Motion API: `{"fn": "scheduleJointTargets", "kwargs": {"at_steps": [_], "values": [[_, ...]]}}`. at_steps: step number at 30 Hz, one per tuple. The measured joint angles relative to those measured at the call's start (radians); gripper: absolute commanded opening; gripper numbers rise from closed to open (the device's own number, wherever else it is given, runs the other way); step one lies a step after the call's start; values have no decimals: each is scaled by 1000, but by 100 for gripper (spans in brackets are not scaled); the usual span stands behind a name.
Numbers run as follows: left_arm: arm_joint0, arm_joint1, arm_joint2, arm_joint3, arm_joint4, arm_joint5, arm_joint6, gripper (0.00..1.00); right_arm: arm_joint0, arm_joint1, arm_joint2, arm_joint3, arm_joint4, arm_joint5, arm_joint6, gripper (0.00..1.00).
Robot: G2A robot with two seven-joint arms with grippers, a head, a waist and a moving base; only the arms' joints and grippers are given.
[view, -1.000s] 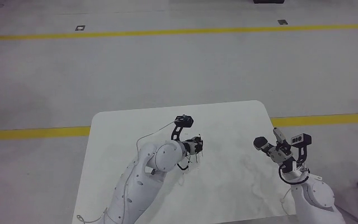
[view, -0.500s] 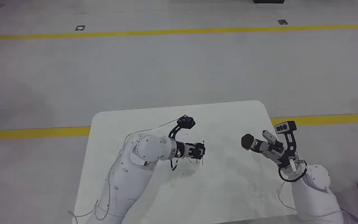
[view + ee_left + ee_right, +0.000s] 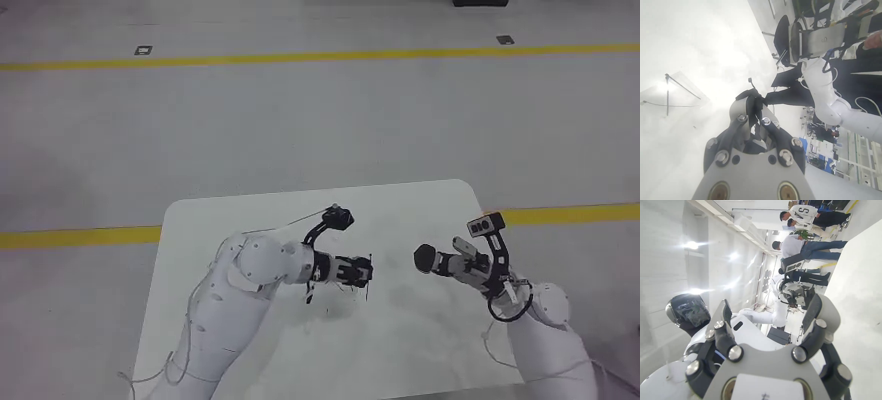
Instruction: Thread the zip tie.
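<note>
While your left gripper (image 3: 755, 100) pinches the thin black plastic zip tie (image 3: 749, 79) tight, your right gripper (image 3: 770, 306) gapes wide, empty.

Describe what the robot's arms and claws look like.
The left arm and right arm have glossy white, rounded shells, with thin white cables trailing along them. The left claw and right claw each have a grey metal plate, black linkages with silver bolts, and grey fingers faced with black pads.
</note>
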Motion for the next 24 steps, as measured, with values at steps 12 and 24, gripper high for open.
{"fn": "scheduleJointTargets", "kwargs": {"at_steps": [12, 24], "values": [[-74, 29, 21, 100, -247, -59, -95, 0, 175, -14, -150, 178, -46, -30, 21, 100], [-91, 35, 43, 133, -257, -52, -69, 0, 183, -19, -176, 166, -41, -30, 21, 100]]}}
